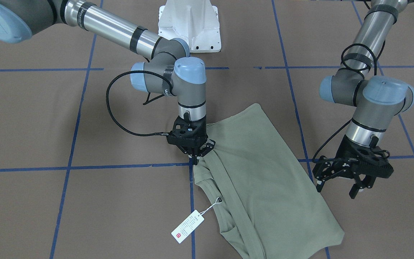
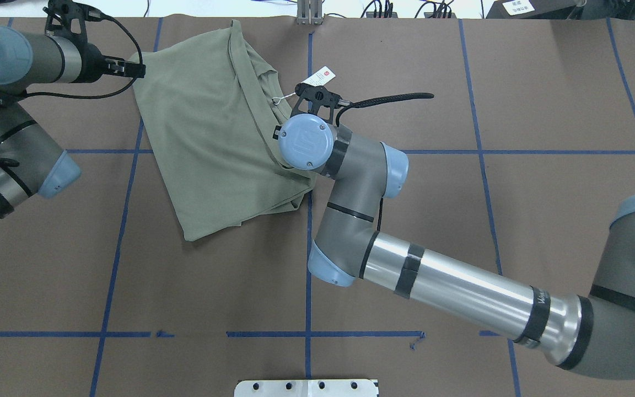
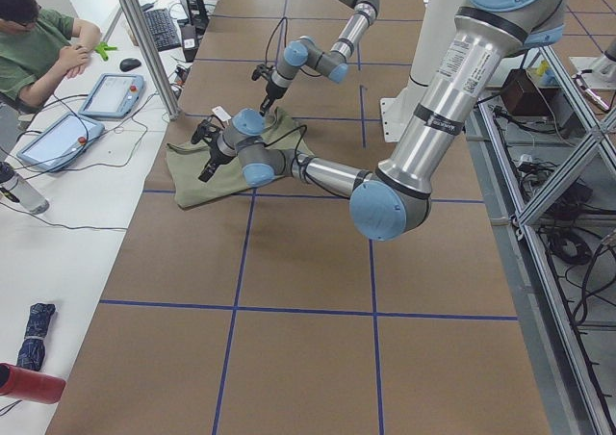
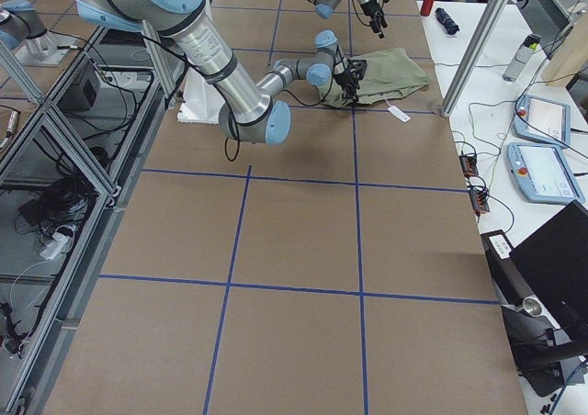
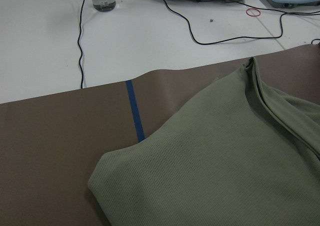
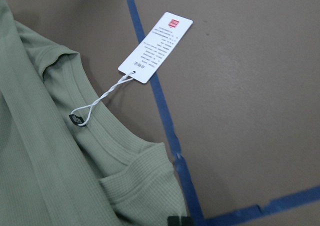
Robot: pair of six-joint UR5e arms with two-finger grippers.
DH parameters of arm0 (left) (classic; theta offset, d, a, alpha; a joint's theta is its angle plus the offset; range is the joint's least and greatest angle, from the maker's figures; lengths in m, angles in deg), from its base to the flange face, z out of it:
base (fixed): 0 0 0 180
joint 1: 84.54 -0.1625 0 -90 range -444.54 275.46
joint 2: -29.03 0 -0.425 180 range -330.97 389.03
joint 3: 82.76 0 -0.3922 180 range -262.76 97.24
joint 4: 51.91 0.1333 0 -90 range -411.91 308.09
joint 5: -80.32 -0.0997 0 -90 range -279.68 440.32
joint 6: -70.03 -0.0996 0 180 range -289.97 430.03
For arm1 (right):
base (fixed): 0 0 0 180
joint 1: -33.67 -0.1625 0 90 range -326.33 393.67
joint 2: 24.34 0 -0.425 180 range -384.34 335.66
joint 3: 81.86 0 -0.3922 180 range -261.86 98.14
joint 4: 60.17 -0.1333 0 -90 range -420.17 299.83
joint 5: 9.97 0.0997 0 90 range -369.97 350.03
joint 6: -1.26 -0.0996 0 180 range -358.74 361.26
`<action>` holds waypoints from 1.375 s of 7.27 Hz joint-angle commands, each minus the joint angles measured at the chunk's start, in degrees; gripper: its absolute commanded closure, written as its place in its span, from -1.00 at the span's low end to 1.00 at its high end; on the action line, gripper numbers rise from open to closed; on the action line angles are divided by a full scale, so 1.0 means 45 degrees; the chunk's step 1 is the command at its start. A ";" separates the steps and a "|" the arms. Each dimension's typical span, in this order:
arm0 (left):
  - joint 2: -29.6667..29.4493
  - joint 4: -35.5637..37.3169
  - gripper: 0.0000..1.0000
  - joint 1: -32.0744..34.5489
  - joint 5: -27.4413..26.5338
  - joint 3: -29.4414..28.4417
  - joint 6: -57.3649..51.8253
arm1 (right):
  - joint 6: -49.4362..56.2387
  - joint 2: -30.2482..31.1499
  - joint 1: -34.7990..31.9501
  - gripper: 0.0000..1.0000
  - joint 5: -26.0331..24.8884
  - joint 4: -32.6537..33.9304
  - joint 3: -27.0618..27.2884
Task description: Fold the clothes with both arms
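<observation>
The sage-green shirt (image 1: 261,172) lies folded on the brown table, also in the overhead view (image 2: 213,132). Its ribbed neck (image 6: 107,136) and white hang tag (image 1: 188,226) lie at the edge near my right gripper; the tag also shows in the right wrist view (image 6: 156,47). My right gripper (image 1: 197,157) points down at a slant and is shut on a bunched fold at the shirt's edge. In the overhead view its wrist hides it. My left gripper (image 1: 338,185) is open and empty, hovering just off the shirt's opposite edge (image 5: 150,161). It also shows in the overhead view (image 2: 136,70).
The white base pedestal (image 1: 189,25) stands at the robot's side of the table. Blue tape lines (image 1: 84,167) cross the brown cover. A seated person (image 3: 38,40), tablets (image 3: 106,93) and cables sit on the white bench beyond the shirt.
</observation>
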 commanded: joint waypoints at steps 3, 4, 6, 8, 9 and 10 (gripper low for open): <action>-0.0008 0.0000 -1.00 -0.0035 0.0000 0.0034 0.0039 | -0.0164 0.4630 0.2414 1.00 -0.1656 0.1796 0.6495; -0.0008 0.0000 -1.00 -0.0055 0.0000 0.0034 0.0039 | -0.0300 0.5898 0.2962 1.00 -0.2048 0.2089 0.7997; -0.0008 0.0000 -1.00 -0.0055 0.0000 0.0054 0.0039 | -0.0555 0.7313 0.3726 1.00 -0.2713 0.2092 0.9105; -0.0008 0.0000 -1.00 -0.0055 0.0000 0.0093 0.0097 | -0.0536 0.7395 0.3787 -0.98 -0.2813 0.2092 0.9144; -0.0008 0.0000 -1.00 -0.0074 0.0000 0.0190 0.0349 | -0.0323 0.7279 0.3807 -1.00 -0.2678 0.2130 0.9145; -0.0008 0.0000 -1.00 -0.0094 0.0000 0.0191 0.0564 | 0.0781 0.6466 0.3266 -1.00 -0.2271 0.2982 0.8913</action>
